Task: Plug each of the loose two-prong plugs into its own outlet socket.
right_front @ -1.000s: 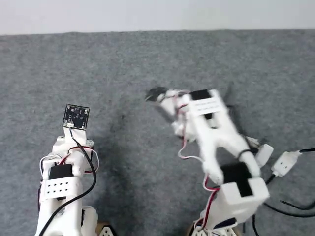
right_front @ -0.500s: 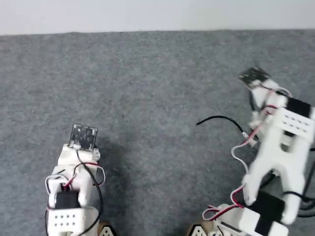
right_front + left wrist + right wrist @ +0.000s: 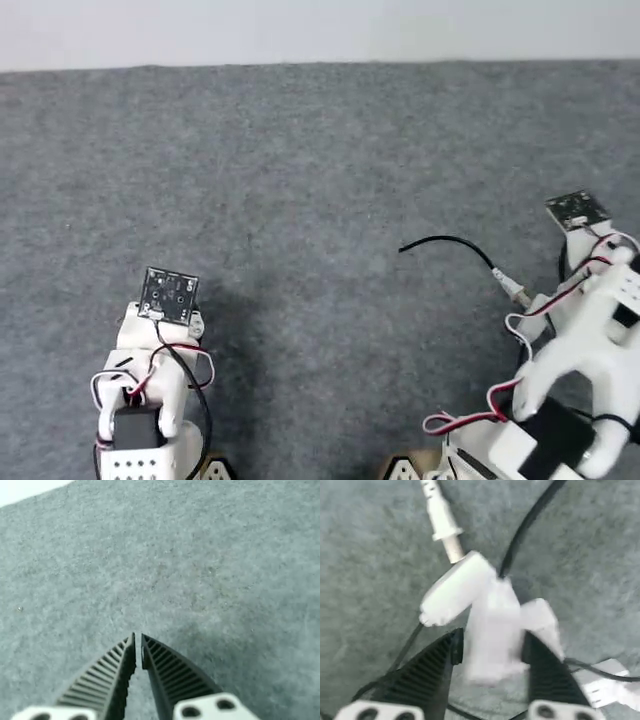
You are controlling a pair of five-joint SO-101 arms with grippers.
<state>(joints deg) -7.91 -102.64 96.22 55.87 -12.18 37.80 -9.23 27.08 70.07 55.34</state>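
Well, from above, my left arm (image 3: 150,400) sits at seven o'clock on the grey desk (image 3: 320,150), and my right arm (image 3: 580,350) at four o'clock. A black cable (image 3: 445,240) curls from beside the right arm toward the desk's middle.

At my left wrist, the left jaws are pressed almost together over the desk, a thin slit between the tips, holding nothing.

At my right wrist, the right jaws are spread with a blurred white plug (image 3: 492,630) between them; I cannot tell whether they touch it. A second plug (image 3: 452,592) lies just beside it, its black cord (image 3: 437,510) running off across the desk.
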